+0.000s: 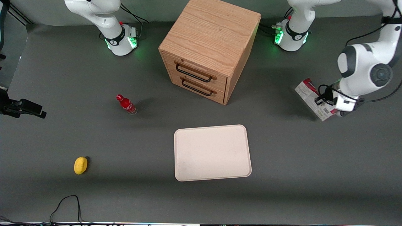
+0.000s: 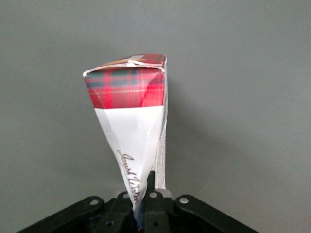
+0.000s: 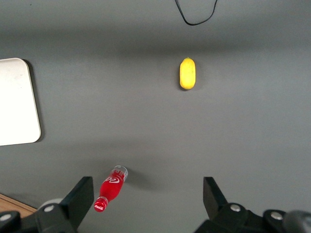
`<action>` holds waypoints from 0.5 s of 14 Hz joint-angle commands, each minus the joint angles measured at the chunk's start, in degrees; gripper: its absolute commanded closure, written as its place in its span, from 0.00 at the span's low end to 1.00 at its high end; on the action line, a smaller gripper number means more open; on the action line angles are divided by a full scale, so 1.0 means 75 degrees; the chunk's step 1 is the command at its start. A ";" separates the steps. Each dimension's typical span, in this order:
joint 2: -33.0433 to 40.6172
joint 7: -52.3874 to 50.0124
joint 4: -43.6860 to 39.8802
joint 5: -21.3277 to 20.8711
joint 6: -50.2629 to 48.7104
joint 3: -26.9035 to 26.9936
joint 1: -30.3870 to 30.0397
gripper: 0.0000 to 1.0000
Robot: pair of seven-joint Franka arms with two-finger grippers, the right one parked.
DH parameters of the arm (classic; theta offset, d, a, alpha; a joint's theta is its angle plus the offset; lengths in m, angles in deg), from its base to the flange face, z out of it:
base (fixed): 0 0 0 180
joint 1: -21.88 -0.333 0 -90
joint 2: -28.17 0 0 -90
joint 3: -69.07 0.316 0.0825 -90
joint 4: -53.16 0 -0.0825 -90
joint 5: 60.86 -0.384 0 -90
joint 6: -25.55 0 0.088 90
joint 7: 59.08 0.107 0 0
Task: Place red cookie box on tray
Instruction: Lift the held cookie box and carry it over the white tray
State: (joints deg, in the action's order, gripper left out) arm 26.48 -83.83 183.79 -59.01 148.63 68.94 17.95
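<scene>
Toward the working arm's end of the surface (image 1: 62, 78), the end effector (image 1: 329, 105) hung above the grey top with the red cookie box (image 1: 314, 99) pinched between its fingers. That carton sat clear of the surface edges, beside the wooden drawer cabinet (image 1: 209, 51) but well apart from it. The tray (image 1: 212, 153) lay near the middle of the surface, closer to the front camera than the cabinet, with nothing on it. Bare grey surface stretched between box and tray and along the front edge. A small red bottle (image 1: 126, 104) and a yellow object (image 1: 80, 165) stood toward the parked arm's end, well away from the tray.

Seen from the left wrist, the box (image 2: 129, 126) reached out from the closed black fingers (image 2: 151, 187); its end carried red tartan with dark green lines, and the whitish face below bore cursive lettering. In the front view, its pale printed face showed a barcode, with red at one end.
</scene>
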 commanded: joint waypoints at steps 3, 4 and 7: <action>-0.0476 0.1445 -0.3230 0.0011 -0.2424 0.0053 0.0301 1.00; -0.0757 0.1576 -0.4085 0.0046 -0.2975 0.0053 0.0405 1.00; -0.1706 0.1601 -0.6278 0.0105 -0.4173 -0.0006 0.0885 1.00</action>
State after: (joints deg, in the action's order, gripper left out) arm 21.67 -72.92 150.39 -58.82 123.90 68.66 21.62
